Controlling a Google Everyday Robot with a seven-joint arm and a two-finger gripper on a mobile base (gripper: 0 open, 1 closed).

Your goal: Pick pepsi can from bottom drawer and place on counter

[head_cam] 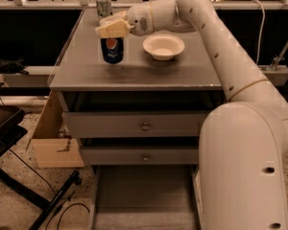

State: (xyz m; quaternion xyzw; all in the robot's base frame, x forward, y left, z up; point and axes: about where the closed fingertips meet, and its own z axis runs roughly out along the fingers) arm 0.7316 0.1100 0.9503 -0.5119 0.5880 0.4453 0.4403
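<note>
The dark blue pepsi can [112,50] with its round logo is held upright just above the grey counter [134,70], left of centre. My gripper [113,27] reaches in from the right and sits over the can's top, its tan fingers [110,29] closed around the rim. The can's silver top is hidden under the fingers. The bottom drawer [144,198] is pulled open at the base of the cabinet and shows a bare grey floor.
A white bowl [163,46] sits on the counter right of the can. A pale silver-green can [103,5] stands at the counter's back left edge. Two knobbed drawers [145,126] are shut. A cardboard box [55,138] and a black chair base [19,176] lie left.
</note>
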